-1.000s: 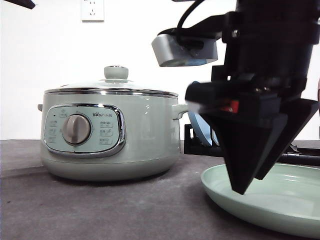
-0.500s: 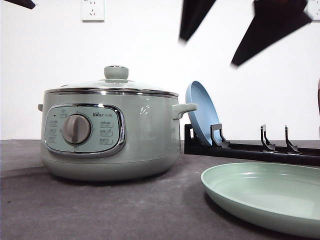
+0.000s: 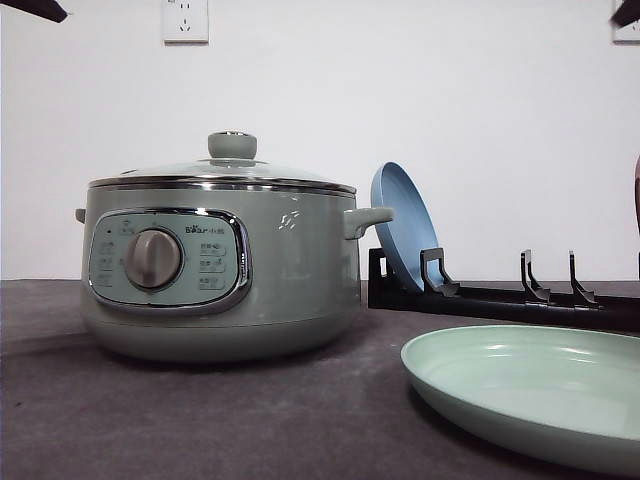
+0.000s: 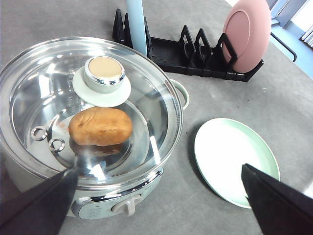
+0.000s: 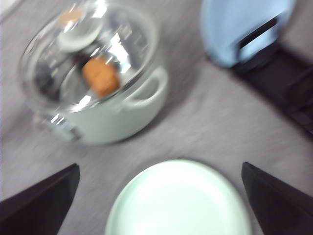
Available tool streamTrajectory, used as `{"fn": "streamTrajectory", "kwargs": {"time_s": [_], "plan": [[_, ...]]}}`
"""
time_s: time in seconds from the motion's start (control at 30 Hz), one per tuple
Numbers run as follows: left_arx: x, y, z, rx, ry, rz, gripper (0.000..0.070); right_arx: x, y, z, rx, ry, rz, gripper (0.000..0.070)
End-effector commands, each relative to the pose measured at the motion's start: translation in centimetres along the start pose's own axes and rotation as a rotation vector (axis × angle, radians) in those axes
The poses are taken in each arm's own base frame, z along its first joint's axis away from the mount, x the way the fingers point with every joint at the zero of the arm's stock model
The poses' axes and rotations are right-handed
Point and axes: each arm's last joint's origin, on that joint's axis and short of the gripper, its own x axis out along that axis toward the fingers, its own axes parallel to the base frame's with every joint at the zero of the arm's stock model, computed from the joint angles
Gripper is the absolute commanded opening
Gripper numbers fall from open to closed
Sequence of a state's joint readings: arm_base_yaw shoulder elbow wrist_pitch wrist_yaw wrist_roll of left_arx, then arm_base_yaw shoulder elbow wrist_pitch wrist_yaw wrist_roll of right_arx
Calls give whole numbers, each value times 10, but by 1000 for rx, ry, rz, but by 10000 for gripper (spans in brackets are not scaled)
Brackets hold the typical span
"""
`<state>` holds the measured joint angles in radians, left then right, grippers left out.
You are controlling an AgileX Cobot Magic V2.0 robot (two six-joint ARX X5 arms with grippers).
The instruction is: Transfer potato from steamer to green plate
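The potato [image 4: 100, 126] lies inside the steamer [image 3: 220, 265] under its glass lid [image 4: 90, 105], so I judge the first job is lifting that lid straight up by the green knob [image 4: 103, 73] at centre-left of the left wrist frame. Both the left pincer [image 4: 161, 196] and right pincer [image 5: 159, 200] stand wide open, holding nothing. The front view hides the potato behind the pot wall and shows the green plate [image 3: 520, 395] at lower right, bare on the desk [image 3: 250, 420].

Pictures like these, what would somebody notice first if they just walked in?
The big green steamer on the left of the table, with the potato lying inside under its glass lid. Next, the empty green plate beside it on the right, and a blue plate standing in the black rack behind.
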<state>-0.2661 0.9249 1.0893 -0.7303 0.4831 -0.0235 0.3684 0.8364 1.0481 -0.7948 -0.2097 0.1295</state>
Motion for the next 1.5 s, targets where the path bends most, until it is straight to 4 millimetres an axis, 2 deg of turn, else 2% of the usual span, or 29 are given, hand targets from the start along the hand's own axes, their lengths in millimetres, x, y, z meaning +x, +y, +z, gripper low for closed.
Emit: {"fn": "streamTrajectory", "kwargs": {"time_s": [0.0,0.2,0.33,0.6,0.73,0.83,0.97,1.13,1.47], "plan": [[-1,-2,6,24,-15,-13,675,-3,-3,-3,-17,-10,-6,672],[-1,-2,5,20,-11,-12,675,-10,-12,-36,26,-19,21,672],[-1,-2,5,18,-5,-11,674,-17,-11,-54,69,-38,68,672],[-2,-1,10,21,-12,63,663,-32,-6,-65,86,-59,83,672],[-1,-1,24,14,11,82,660,-33,-6,-66,90,-58,101,672],[3,-2,39,11,46,90,622,-33,-5,-66,99,-56,113,672],[16,-3,62,26,93,96,618,-33,-5,-66,102,-56,113,672],[42,-1,85,43,159,155,618,-33,-5,-66,101,-56,112,672],[105,6,107,73,306,177,618,-33,-5,-66,100,-59,113,672]]}}
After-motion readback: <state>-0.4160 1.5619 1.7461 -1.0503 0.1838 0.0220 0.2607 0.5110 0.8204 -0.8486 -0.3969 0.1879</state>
